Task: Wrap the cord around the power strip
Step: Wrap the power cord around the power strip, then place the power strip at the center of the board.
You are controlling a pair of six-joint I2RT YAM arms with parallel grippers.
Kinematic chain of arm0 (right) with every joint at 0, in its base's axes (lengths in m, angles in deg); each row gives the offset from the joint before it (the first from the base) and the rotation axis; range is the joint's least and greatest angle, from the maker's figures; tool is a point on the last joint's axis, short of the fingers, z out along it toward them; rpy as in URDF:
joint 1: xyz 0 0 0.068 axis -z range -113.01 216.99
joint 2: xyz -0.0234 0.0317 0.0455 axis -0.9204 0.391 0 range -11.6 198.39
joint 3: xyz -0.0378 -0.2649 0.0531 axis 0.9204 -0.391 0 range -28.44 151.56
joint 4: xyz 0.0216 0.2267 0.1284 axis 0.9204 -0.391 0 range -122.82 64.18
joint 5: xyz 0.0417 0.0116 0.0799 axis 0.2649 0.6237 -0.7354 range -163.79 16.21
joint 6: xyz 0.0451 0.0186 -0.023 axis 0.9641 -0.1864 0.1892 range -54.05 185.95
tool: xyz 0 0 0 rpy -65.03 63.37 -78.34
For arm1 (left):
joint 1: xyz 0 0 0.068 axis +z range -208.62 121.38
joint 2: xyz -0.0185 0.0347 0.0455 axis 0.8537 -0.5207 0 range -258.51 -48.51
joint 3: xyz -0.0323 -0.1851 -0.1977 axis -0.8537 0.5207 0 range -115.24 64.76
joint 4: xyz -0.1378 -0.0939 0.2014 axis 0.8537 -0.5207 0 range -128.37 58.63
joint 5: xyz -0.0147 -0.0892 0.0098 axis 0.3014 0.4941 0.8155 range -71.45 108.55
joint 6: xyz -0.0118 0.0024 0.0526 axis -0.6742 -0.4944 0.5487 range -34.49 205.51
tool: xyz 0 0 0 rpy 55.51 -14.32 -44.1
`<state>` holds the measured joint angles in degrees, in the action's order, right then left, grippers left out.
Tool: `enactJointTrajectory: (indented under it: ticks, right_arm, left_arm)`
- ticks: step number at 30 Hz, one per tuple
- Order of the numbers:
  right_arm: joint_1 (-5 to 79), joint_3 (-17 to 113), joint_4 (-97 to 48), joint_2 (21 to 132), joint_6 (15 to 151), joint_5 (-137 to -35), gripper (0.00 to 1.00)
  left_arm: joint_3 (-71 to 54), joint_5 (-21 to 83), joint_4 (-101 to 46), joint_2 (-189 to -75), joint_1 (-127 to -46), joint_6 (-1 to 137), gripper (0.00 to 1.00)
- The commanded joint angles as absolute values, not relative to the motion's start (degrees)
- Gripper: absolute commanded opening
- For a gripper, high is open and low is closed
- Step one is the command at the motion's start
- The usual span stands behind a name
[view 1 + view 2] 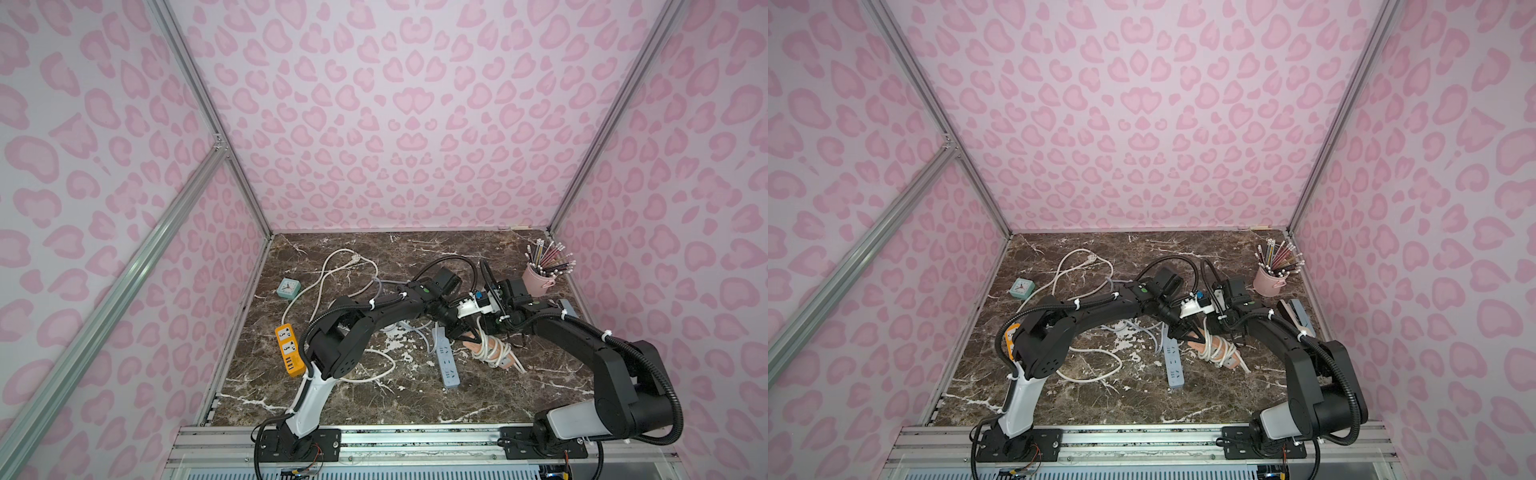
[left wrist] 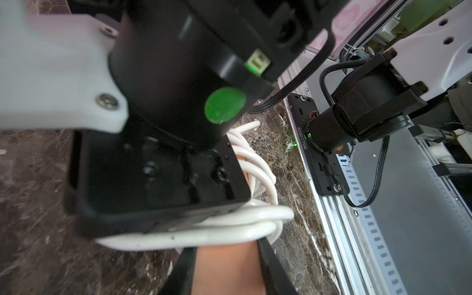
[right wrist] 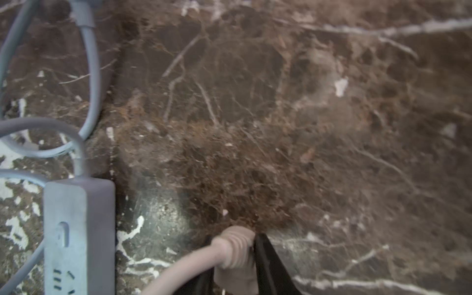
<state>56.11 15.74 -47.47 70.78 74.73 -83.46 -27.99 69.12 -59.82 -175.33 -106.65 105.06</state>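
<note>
l tool (image 2: 227, 274) grips strip (image 2: 229, 260); cord (image 2: 242, 222) part-hidden

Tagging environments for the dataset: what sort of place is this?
Likely a staged robot data-collection booth, not a real room: pink printed wall panels on an aluminium frame, a marble-look tabletop, and a mounting rail along its front.

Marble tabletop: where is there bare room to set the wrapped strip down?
Bare: the front band of the table between the grey power strip and the rail; also the back stretch between the loose white cord and the pencil cup. Crowded: the centre, around the pink power strip and its wrapped cord.
</note>
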Motion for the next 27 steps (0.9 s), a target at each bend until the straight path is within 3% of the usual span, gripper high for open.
enactJointTrajectory:
  ticks: [1, 14, 27]
  right_arm:
    - [58.14, 14.33, -52.92, 69.8, 83.2, -87.63, 0.34]
    - [63.0, 20.55, -63.08, 65.01, 86.26, -76.18, 0.71]
    - [63.14, 25.25, -64.23, 61.17, 81.5, -78.97, 0.87]
  left_arm:
    - [-33.24, 65.33, -51.11, -178.8, -106.65, 108.45, 0.04]
    - [-56.42, 60.84, -66.88, -197.72, -105.7, 111.26, 0.03]
    - [-62.82, 60.56, -72.64, -201.42, -103.41, 112.17, 0.03]
